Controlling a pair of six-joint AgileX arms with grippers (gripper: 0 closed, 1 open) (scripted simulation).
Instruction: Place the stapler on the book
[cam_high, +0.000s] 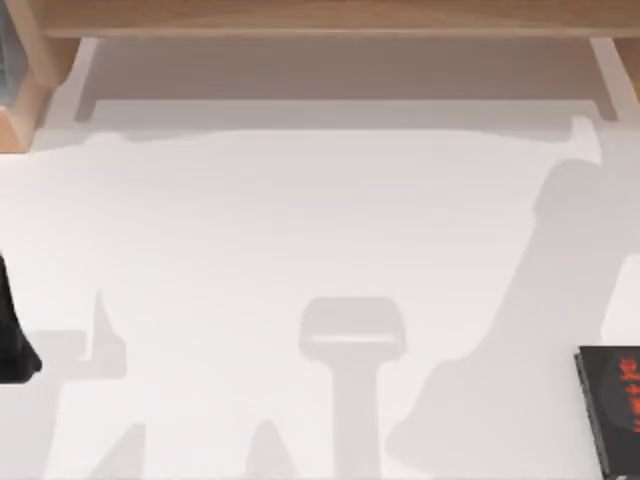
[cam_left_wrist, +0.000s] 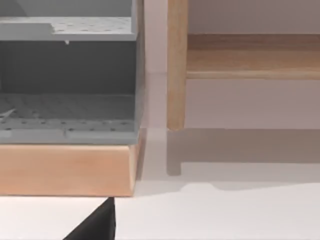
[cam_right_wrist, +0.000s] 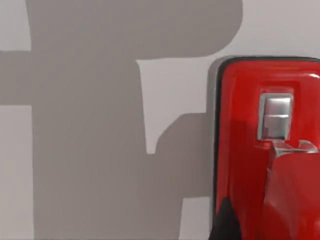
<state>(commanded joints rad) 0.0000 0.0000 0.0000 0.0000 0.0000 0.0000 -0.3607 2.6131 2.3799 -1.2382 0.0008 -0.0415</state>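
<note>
Counter (cam_high: 300, 250): a smooth, matt white surface, crossed by soft grey shadows of my arms and of a camera mount.
Book (cam_high: 612, 405): flat and rectangular, with a black cover printed in red-orange characters and a thin pale edge. It lies at the counter's right side near the front, cut off by the top view's right edge.
Stapler (cam_right_wrist: 267, 150): glossy red with rounded corners and a dark rim. A small brushed-metal plate (cam_right_wrist: 275, 116) is set in its top. It rests on the white counter close beneath my right wrist camera.
Wooden frame (cam_high: 320, 18): pale, smooth-grained wood running along the far edge of the counter, with an upright post (cam_left_wrist: 176, 65) and a shelf board (cam_left_wrist: 252, 62).
Grey rack (cam_left_wrist: 67, 75): dull grey perforated shelves sitting on a light wooden base (cam_left_wrist: 67, 170) at the far left corner.
Left arm (cam_high: 12, 330): a black shape at the counter's left edge.
Left pincer: I cannot tell whether it is apart or together.
Right pincer: I cannot tell its state either.
</note>
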